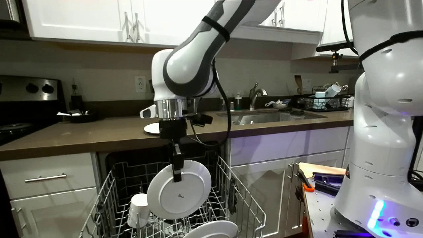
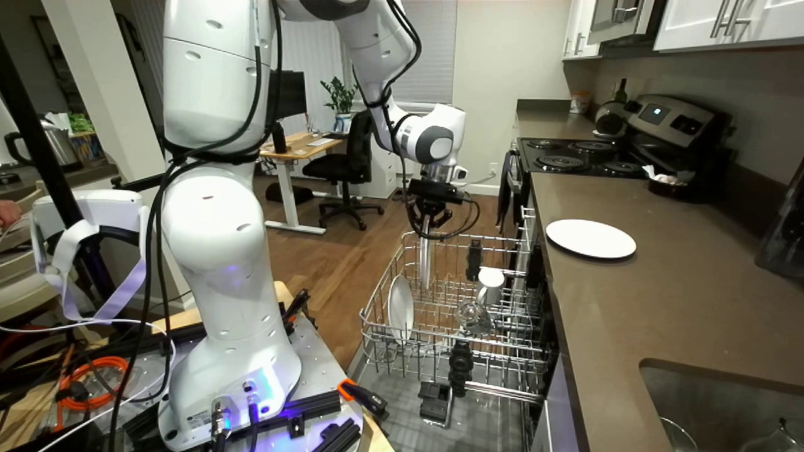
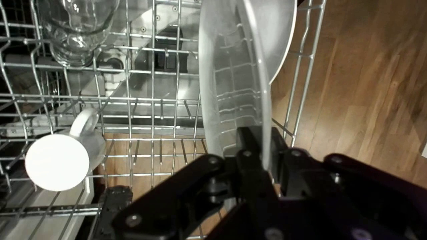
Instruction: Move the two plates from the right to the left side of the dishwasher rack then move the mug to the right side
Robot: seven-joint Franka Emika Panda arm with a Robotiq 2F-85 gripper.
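A white plate point(image 1: 180, 196) hangs nearly upright, its upper rim pinched by my gripper point(image 1: 177, 172), which is shut on it. In the wrist view this plate point(image 3: 208, 83) appears edge-on, one finger on each side of its rim. Whether its lower edge touches the dishwasher rack point(image 1: 244, 188) is hard to tell. The second plate point(image 2: 400, 307) stands upright in the rack, apart from the held one, and shows partly behind it in the wrist view. Bottom up in the rack sits the white mug point(image 3: 56, 163), its handle point(image 3: 81, 121) toward the plates; it also shows in both exterior views.
A clear glass point(image 3: 76, 40) lies among the tines near the mug. On the brown counter point(image 2: 678, 314) rests a lone thin white plate point(image 2: 590, 238). The rack's wire side rails and upright tines surround the held plate. A sink point(image 1: 257, 118) is set into the counter.
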